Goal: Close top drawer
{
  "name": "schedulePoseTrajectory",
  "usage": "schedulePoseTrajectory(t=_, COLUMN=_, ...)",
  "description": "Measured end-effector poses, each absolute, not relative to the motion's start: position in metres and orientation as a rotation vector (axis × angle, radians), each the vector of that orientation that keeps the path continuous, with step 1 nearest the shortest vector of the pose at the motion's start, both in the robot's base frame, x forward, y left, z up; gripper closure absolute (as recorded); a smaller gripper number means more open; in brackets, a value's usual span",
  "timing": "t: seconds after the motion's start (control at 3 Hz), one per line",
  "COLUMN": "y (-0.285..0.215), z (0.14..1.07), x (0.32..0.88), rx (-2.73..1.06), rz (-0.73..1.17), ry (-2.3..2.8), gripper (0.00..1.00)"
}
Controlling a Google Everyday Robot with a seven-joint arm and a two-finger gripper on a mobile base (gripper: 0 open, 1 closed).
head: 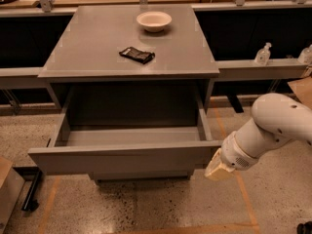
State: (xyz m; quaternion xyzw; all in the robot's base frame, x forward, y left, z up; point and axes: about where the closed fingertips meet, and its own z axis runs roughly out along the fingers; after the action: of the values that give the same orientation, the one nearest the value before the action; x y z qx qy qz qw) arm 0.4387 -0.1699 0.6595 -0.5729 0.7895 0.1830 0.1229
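The top drawer of the grey cabinet stands pulled out toward me, its shallow box empty and its plain flat front facing the floor side. My gripper is the beige tip of the white arm, low at the right. It sits right at the right end of the drawer's front, touching or nearly touching it. It holds nothing that I can see.
A white bowl and a dark packet lie on the cabinet top. Dark shelving runs on both sides, with a clear bottle on the right ledge. A cardboard box stands at the lower left on the speckled floor.
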Motion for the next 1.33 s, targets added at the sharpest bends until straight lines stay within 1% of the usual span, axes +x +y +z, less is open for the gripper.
schedulePoseTrajectory(t=0.33, y=-0.154, z=0.66, x=0.493, rx=-1.661, rz=0.5, ry=2.162, gripper=1.0)
schedulePoseTrajectory(t=0.67, y=-0.154, z=0.66, x=0.493, rx=-1.661, rz=0.5, ry=2.162, gripper=1.0)
schedulePoseTrajectory(t=1.0, y=-0.152, z=0.658, x=0.508, rx=-1.639, rz=0.423, ry=2.153, gripper=1.0)
schedulePoseTrajectory(t=1.33, y=-0.142, z=0.662, x=0.557, rx=-1.658, rz=0.325, ry=2.048, gripper=1.0)
